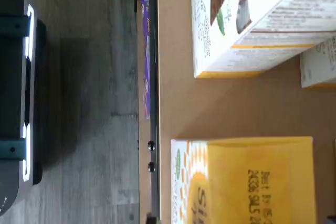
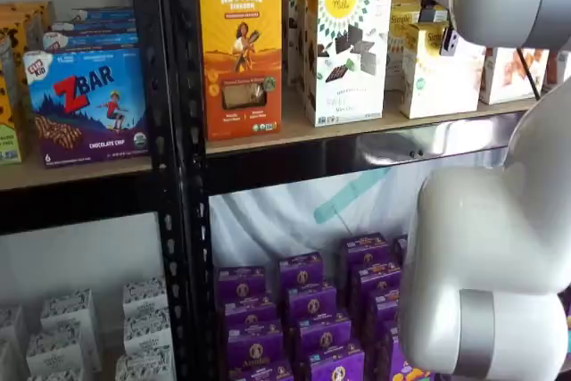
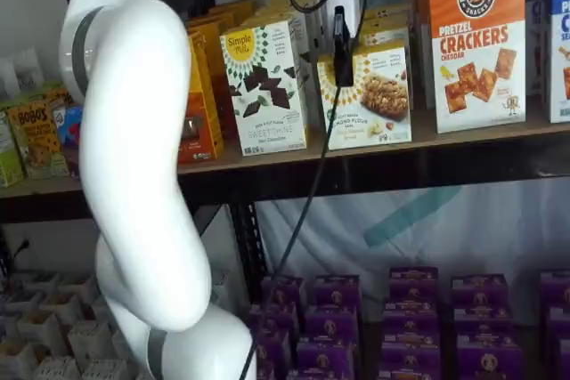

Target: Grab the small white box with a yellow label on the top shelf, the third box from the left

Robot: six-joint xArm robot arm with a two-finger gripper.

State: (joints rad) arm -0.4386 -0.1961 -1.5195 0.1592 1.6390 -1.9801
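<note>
While the end effector (image 3: 342, 51) hangs just in front of the small white box (image 3: 370, 95), I read this as the approach step; a dark finger shows side-on, and the gripper is wide open. The box stands on the top shelf (image 3: 463, 144), between the taller white chocolate box (image 3: 265, 86) and the orange-topped cracker box (image 3: 476, 42); next I would need to centre over its yellow top (image 1: 252, 179) and descend squarely.

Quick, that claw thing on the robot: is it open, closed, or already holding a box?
Gripper: open. A dark finger shows, hanging in front of the small white box on the top shelf; no grip on the box is visible.
</note>
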